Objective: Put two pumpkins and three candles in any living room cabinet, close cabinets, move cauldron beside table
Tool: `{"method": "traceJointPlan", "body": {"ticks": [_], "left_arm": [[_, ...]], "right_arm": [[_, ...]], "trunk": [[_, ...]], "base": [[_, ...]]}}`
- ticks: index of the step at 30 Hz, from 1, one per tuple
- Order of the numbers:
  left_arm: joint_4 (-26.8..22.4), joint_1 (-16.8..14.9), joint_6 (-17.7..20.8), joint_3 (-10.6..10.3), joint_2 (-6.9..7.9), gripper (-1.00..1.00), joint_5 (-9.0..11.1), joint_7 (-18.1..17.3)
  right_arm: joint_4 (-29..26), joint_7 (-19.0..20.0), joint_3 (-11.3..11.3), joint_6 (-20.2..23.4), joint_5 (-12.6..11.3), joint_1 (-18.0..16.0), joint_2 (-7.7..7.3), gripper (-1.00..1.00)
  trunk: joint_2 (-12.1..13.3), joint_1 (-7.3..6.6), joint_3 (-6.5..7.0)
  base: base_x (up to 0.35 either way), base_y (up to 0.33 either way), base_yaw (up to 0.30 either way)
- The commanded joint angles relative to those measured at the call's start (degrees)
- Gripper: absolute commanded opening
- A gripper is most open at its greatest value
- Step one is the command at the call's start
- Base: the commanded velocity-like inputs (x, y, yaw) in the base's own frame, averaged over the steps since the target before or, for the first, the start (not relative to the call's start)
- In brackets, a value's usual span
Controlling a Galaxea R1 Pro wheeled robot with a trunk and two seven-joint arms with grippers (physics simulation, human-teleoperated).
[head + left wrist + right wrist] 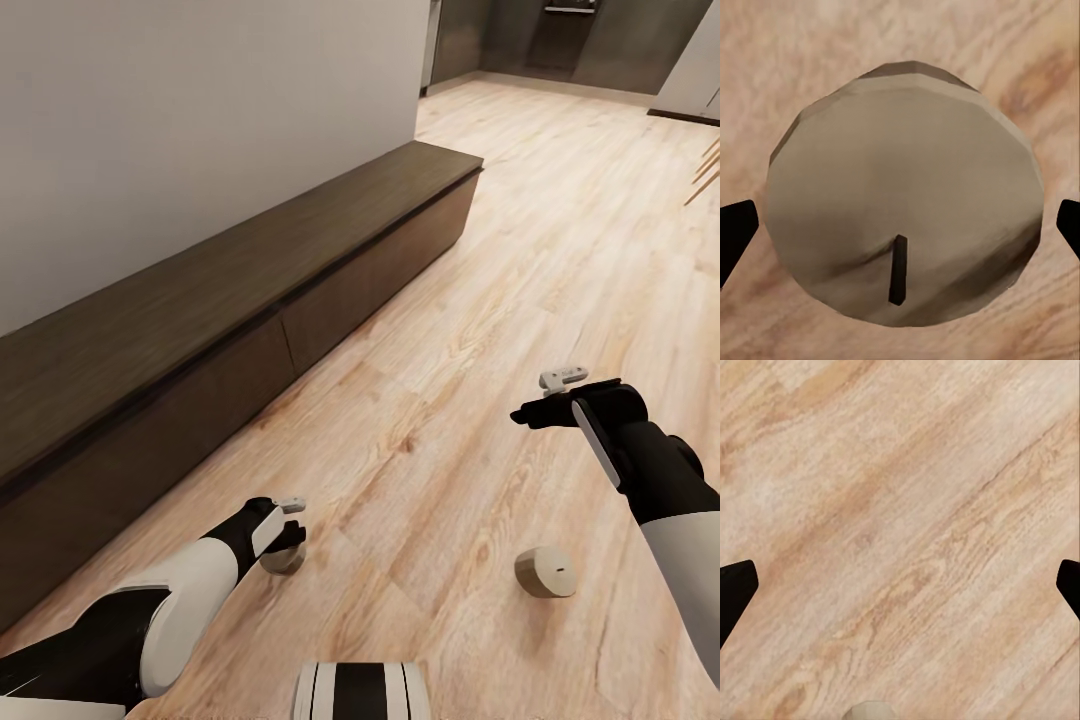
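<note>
Left gripper, jaws released astride a candle at lower left on the floor; right gripper likewise released; off-centre closure risks rolling it away.

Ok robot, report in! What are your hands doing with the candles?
Left gripper open, straddling one candle on the floor. Right gripper open, empty. Second candle lying free. Cabinet doors shut.

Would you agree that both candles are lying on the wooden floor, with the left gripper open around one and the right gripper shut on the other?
Not quite: the right gripper is open over bare floor, holding nothing, as the right wrist view shows. The other candle lies free on the floor. The left gripper is indeed open around its candle.
</note>
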Motion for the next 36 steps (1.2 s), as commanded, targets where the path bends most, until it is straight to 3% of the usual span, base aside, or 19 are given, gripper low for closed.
{"method": "traceJointPlan", "body": {"ticks": [1, 19, 24, 34, 35, 36], "left_arm": [[-0.1, 0.0, 0.2, 0.4, -0.05, 1.00, 0.5, 0.5], [-0.1, 0.0, 0.1, 0.4, 0.01, 1.00, 0.4, 0.6], [-0.1, 0.0, 0.2, 0.5, -0.01, 1.00, 0.4, 0.6], [-0.1, 0.0, 0.2, 0.5, 0.03, 1.00, 0.4, 0.6], [-0.1, 0.0, 0.2, 0.5, 0.03, -1.00, 0.4, 0.6], [-0.1, 0.0, 0.2, 0.5, 0.03, -1.00, 0.4, 0.6]], "right_arm": [[0.0, 0.0, 0.1, 0.2, 0.0, 0.0, -0.06, 1.00], [0.0, 0.0, 0.1, 0.2, 0.0, 0.0, -0.39, 1.00], [0.0, 0.0, 0.0, 0.2, 0.0, 0.0, -0.82, 1.00], [0.0, 0.0, 0.1, 0.2, 0.0, 0.0, -0.93, 1.00], [0.0, 0.0, 0.1, 0.2, 0.0, 0.0, -0.94, 1.00], [0.0, 0.0, 0.1, 0.2, 0.0, 0.0, -0.94, 1.00]], "trunk": [[0.0, 0.01, -0.27], [0.0, 0.04, -0.49], [-0.1, 0.17, -1.60], [-0.1, 0.17, -1.60], [-0.1, 0.17, -1.60], [-0.1, 0.17, -1.60]], "base": [[0.000, 0.000, 0.000], [0.000, 0.000, 0.000], [0.000, 0.000, 0.000], [0.000, 0.000, 0.000], [0.000, 0.000, 0.000], [0.000, 0.000, 0.000]]}}
